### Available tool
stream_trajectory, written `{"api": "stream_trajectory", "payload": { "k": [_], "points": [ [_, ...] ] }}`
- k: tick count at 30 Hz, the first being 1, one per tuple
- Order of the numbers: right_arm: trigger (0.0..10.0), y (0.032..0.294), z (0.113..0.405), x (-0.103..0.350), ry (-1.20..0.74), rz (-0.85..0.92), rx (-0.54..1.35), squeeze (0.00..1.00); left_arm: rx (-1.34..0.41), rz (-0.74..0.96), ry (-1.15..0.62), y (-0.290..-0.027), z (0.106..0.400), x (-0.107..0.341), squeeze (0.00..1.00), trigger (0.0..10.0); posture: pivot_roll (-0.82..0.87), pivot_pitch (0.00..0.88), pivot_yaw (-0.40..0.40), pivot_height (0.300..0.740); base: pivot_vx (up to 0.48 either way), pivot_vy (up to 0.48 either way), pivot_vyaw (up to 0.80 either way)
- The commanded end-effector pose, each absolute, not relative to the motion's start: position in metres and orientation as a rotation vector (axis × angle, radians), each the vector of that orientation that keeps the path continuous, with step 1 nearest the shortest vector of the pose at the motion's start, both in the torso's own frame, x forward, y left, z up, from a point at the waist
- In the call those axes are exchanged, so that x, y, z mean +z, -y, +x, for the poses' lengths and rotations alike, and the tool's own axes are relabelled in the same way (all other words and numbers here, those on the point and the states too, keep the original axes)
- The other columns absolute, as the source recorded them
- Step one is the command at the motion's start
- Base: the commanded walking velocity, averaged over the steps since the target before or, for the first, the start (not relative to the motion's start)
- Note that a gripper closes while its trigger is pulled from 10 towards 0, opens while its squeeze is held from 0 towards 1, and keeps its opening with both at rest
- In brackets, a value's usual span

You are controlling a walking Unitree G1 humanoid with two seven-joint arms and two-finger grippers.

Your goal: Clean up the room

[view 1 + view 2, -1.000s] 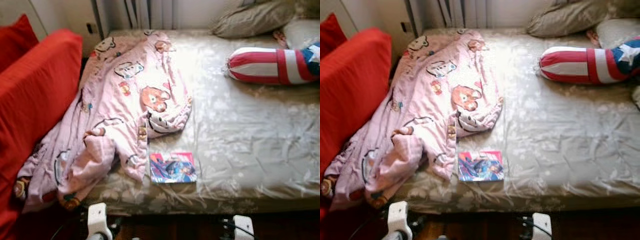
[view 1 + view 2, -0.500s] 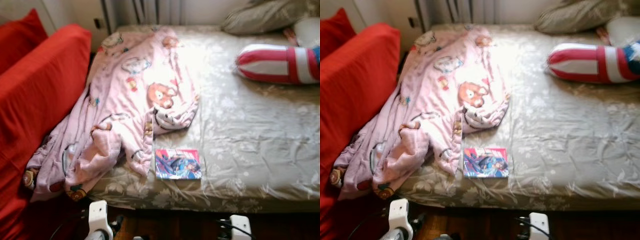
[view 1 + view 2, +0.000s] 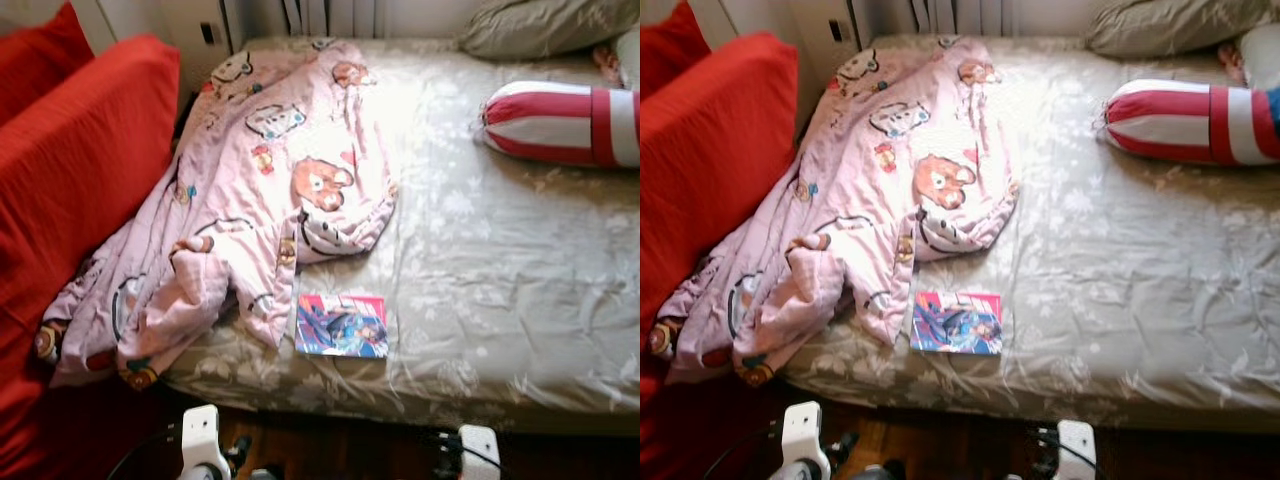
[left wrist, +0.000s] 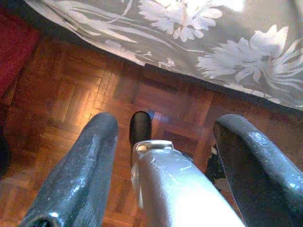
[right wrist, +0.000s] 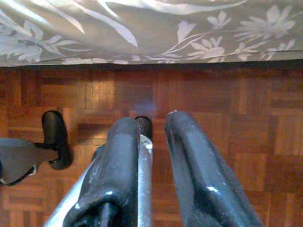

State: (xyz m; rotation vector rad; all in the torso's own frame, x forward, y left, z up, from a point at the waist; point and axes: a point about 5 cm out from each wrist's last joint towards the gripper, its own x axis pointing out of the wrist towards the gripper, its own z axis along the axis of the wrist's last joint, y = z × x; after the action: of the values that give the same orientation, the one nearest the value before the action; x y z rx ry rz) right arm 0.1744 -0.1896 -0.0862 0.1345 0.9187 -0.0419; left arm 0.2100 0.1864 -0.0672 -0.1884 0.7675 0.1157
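Hanging low at our sides, both arms point down at the parquet floor point(image 5: 227, 118) in front of the bed. Our left gripper point(image 4: 165, 156) has its two black fingers spread wide apart with nothing between them; its wrist camera looks past them at the wood and at the floral edge of the bedsheet point(image 4: 227, 52) hanging above. Our right gripper point(image 5: 156, 161) has its fingers drawn close together, only a narrow gap left, and it holds nothing; it too hangs over bare parquet just below the sheet's hem.

From our head we see the tops of both wrists at the foot of the bed point(image 3: 520, 270), the left one point(image 3: 200, 440) and the right one point(image 3: 478, 450), well apart from each other and short of the mattress.

On the bed, near the edge closest to us, a colourful comic book point(image 3: 342, 325) lies flat on the grey floral sheet. Its left edge is touching or just under the hem of a pink cartoon-print blanket point(image 3: 250, 200), which sprawls crumpled across the left half of the bed and spills over the side against a red sofa point(image 3: 70, 180). Farther back on the right lies a red-and-white striped bolster pillow point(image 3: 560, 125), and behind it a grey pillow point(image 3: 540, 25) sits at the head of the bed.
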Motion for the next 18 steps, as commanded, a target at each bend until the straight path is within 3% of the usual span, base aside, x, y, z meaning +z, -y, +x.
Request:
{"api": "stream_trajectory", "payload": {
  "k": [1,10,18],
  "points": [
    [10.0,0.1892,0.1637,-0.0910,-0.951,0.123,-0.037,0.00,0.129,-0.185,-0.807,-0.1891,0.1991,-0.0733,0.00,10.0,0.06,0.184,0.013,0.740,0.000,0.000,0.00],
    [10.0,0.1868,0.1638,-0.0911,-0.948,0.126,-0.029,0.00,0.132,-0.191,-0.811,-0.1901,0.1978,-0.0740,0.00,10.0,0.06,0.185,0.012,0.740,0.000,0.000,0.77],
    [10.0,0.1862,0.1636,-0.0912,-0.944,0.147,-0.041,0.00,0.131,-0.195,-0.813,-0.1897,0.1971,-0.0744,0.00,10.0,0.06,0.183,0.010,0.740,0.000,0.000,0.00]
  ]
}}
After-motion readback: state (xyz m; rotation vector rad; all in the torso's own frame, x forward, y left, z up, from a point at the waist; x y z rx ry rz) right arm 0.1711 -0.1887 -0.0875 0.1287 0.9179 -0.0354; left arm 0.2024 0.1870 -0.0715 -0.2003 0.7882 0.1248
